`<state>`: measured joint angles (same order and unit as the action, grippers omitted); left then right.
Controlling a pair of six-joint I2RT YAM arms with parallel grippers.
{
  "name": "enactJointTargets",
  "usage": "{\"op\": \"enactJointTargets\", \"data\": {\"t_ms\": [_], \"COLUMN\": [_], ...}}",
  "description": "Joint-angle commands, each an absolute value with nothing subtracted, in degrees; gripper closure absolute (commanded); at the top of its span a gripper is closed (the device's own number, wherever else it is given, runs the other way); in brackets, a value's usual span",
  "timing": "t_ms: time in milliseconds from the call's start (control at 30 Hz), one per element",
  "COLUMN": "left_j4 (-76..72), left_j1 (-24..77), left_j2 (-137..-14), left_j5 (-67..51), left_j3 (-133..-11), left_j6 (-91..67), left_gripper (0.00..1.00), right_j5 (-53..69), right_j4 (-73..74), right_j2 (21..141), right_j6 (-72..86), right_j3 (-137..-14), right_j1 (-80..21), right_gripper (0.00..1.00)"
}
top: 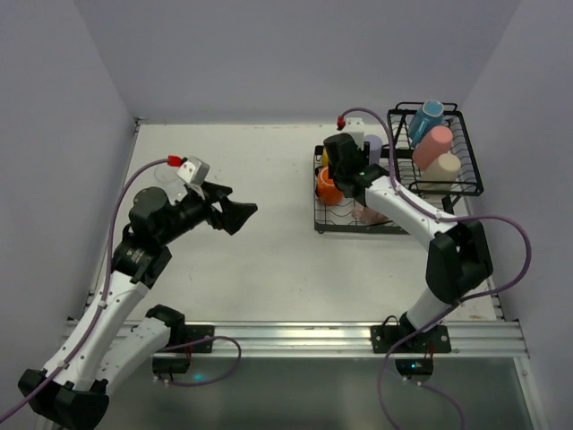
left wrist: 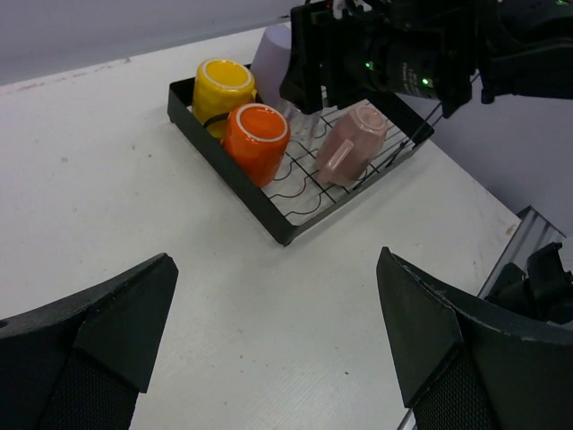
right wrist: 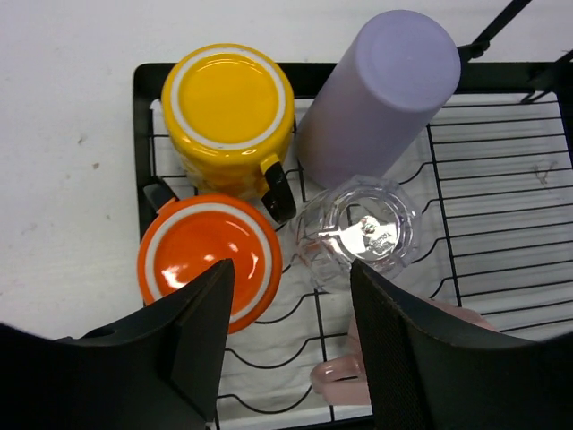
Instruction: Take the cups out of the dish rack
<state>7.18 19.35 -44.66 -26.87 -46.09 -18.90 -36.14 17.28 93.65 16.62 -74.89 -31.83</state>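
The black wire dish rack has a flat tray (top: 319, 219) and a raised basket (top: 473, 170) at the far right. In the tray, upside down, stand an orange mug (right wrist: 201, 260), a yellow mug (right wrist: 228, 103), a lavender tumbler (right wrist: 385, 94) and a clear glass (right wrist: 363, 228). A pale pink mug (right wrist: 336, 381) lies on its side. The basket holds a blue mug (top: 428, 121), a salmon-pink tumbler (top: 433, 143) and a pale cream cup (top: 441, 167). My right gripper (right wrist: 291, 266) is open above the tray, between the orange mug and the clear glass. My left gripper (left wrist: 273, 260) is open and empty over bare table, left of the tray (left wrist: 224, 175).
The right arm (left wrist: 403, 54) hangs over the far side of the tray. A metal rail (top: 340, 336) runs along the table's near edge. Grey walls close in the left, back and right sides.
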Motion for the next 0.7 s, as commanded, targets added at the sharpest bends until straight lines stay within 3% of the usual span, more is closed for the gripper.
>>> {"op": "enactJointTargets", "data": {"t_ms": [0, 167, 467, 667], "left_j4": [8.9, 10.1, 11.5, 12.7], "left_j1": [22.8, 28.0, 36.5, 39.9], "left_j2": [-43.7, -42.5, -41.9, -41.7], "left_j5": [-23.6, -21.4, -18.9, -16.4], "left_j3": [-45.8, -46.2, -46.5, -46.8], "left_j6": [-16.4, -15.6, -14.8, -13.3], "left_gripper": [0.0, 0.0, 0.0, 0.0], "right_j5": [-43.0, -46.4, -44.5, -42.7], "right_j4": [19.2, 19.2, 20.2, 20.2], "right_j2": [95.6, 97.6, 101.6, 103.4], "right_j6": [20.7, 23.6, 29.4, 30.6], "right_j3": [-78.7, -78.7, -79.0, -80.2], "right_j1": [-30.0, -28.4, -26.2, -24.3], "right_gripper": [0.43, 0.45, 0.26, 0.21]}}
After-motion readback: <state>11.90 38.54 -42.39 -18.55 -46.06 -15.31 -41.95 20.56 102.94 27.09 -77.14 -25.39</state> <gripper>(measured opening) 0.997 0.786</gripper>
